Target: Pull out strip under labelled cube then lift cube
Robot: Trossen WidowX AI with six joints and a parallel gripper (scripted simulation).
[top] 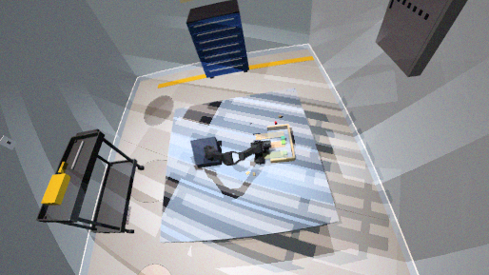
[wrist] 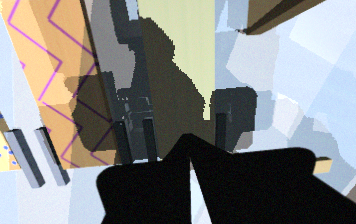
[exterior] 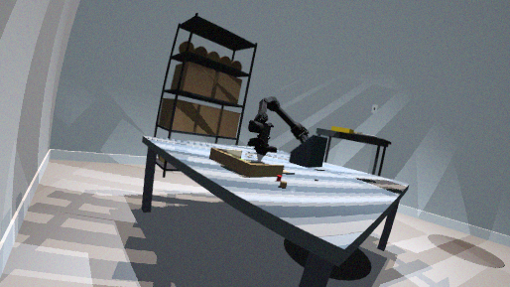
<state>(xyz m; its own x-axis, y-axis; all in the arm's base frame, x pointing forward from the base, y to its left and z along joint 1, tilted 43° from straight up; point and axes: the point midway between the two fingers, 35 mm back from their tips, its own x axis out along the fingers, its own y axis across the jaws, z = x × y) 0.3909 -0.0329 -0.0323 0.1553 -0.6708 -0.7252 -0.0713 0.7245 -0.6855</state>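
Cube not visible in wrist view; somewhere in tray [top: 291,146]. Gripper [wrist: 192,152] clenched, empty, over pale strip [wrist: 175,30]. Risk: dragging orange strip [wrist: 47,80] at nine o'clock by mistake.

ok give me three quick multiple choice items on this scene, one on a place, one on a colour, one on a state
1. Where is the shallow wooden tray?
A. on the striped blue-grey table
B. on the black wire shelf
C. on the floor

2. What colour is the zigzag line on the orange strip?
A. green
B. purple
C. white

3. How do the gripper's black fingers stand?
A. wide open
B. shut on a cube
C. shut, holding nothing

Answers:
1 A, the exterior view shows the tray resting on the table just in front of the arm.
2 B, the wrist view shows a purple zigzag running along that strip.
3 C, the wrist view shows the two fingers meeting with only a sliver of gap and nothing between them.
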